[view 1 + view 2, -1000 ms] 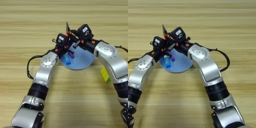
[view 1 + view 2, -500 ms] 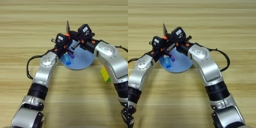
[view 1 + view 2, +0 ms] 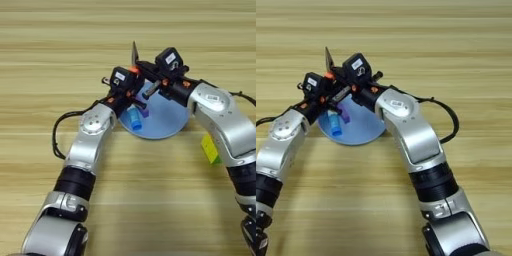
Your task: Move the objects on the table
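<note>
both grippers are bunched over the far edge of the round light-blue plate [image 3: 165, 122], and it looks like the orange-handled needle-nose pliers [image 3: 136, 59] are what's being handled here: the metal tip pokes up and away just beyond the two wrists, with a bit of orange at its base. the left gripper seems to be the one around the handles, but honestly i can't tell whether its fingers are clamped or loose, too much black hardware is stacked there. same story for the right gripper, crowded right against it, can't tell. if this is a handover or a set-down onto the plate, i'd go slow and keep the pliers tip pointed away from the other wrist, and not let go until the handles sit flat. just under the left gripper, on the plate, lie the blue-and-white glue stick [image 3: 133, 119] and the short purple bar [image 3: 344, 113], nearly touching. the puzzle cube [image 3: 210, 148] sits on the table [image 3: 150, 210] well off to the outside of the right forearm. count: one pliers, one glue stick, one purple bar, one cube, one plate, two grippers.
</note>
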Action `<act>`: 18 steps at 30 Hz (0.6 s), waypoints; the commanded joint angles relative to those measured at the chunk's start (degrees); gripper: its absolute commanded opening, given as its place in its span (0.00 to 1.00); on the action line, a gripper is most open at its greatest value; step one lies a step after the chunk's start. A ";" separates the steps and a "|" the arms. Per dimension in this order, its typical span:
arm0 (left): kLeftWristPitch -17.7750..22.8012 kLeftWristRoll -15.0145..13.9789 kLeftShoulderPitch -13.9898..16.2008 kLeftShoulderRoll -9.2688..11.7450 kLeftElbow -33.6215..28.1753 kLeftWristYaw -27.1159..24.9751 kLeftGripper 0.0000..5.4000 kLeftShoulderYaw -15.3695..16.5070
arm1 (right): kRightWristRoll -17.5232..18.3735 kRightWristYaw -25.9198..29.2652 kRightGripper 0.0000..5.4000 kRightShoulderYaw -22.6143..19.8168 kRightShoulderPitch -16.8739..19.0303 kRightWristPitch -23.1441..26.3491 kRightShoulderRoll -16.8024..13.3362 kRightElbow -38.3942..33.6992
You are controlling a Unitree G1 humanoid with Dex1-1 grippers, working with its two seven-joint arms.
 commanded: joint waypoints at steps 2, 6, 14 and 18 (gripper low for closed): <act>-0.25 -1.00 0.38 1.22 -0.10 -0.07 0.14 1.34 | 0.88 -0.40 0.00 -1.59 0.97 -0.21 -0.55 -1.82; -0.22 -1.37 0.79 1.94 -0.25 0.00 0.14 2.08 | 1.46 -0.37 0.00 -2.22 1.42 0.04 -0.55 -2.53; 0.60 -2.95 1.66 2.84 -2.12 -0.62 0.14 3.40 | 1.97 -0.68 0.00 -2.54 1.71 0.19 -0.57 -3.27; 1.40 -4.38 2.38 3.33 -3.39 -0.93 0.14 4.65 | 2.07 -0.80 0.00 -2.62 1.81 0.11 -0.48 -2.97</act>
